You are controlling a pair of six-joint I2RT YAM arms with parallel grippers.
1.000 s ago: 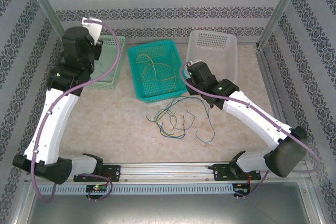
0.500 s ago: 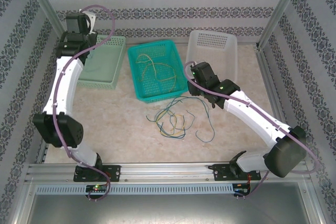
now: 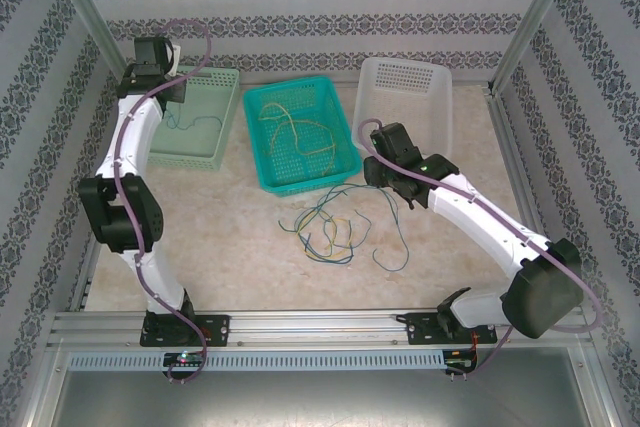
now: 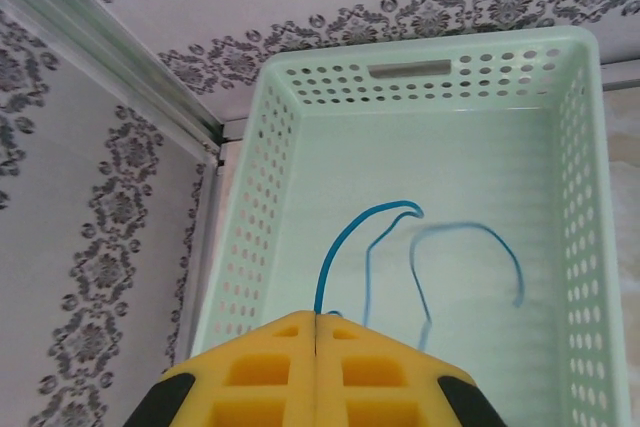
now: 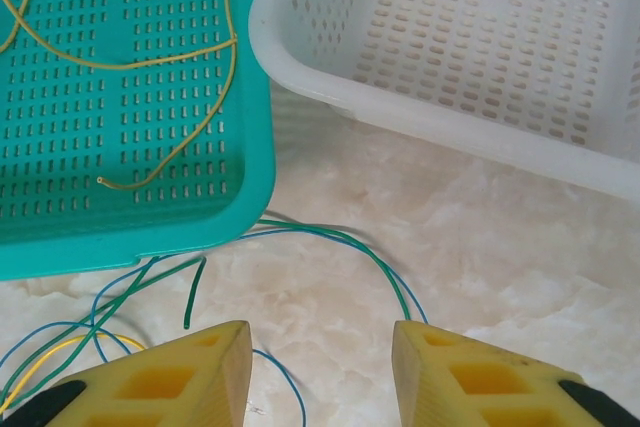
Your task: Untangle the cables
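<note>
My left gripper (image 4: 316, 319) is shut on one end of a blue cable (image 4: 370, 237), which curls down onto the floor of the pale green basket (image 4: 420, 57). From above, this gripper (image 3: 170, 87) hangs over the basket's far left corner, the blue cable (image 3: 195, 123) trailing below. A tangle of blue, green and yellow cables (image 3: 325, 227) lies on the table in front of the teal basket (image 3: 262, 172). My right gripper (image 5: 320, 347) stands open over the table by a green cable (image 5: 350, 242), holding nothing. Yellow cables (image 5: 180, 57) lie in the teal basket.
A white basket (image 5: 400, 117) stands at the back right, close beside the teal basket (image 5: 140, 237). Patterned walls and metal posts (image 3: 85, 7) enclose the table. A blue strand (image 3: 392, 265) trails toward the near right of the tangle.
The left arm has come down over the pale green basket, lowering the blue cable into it. The right gripper has shifted slightly right.
</note>
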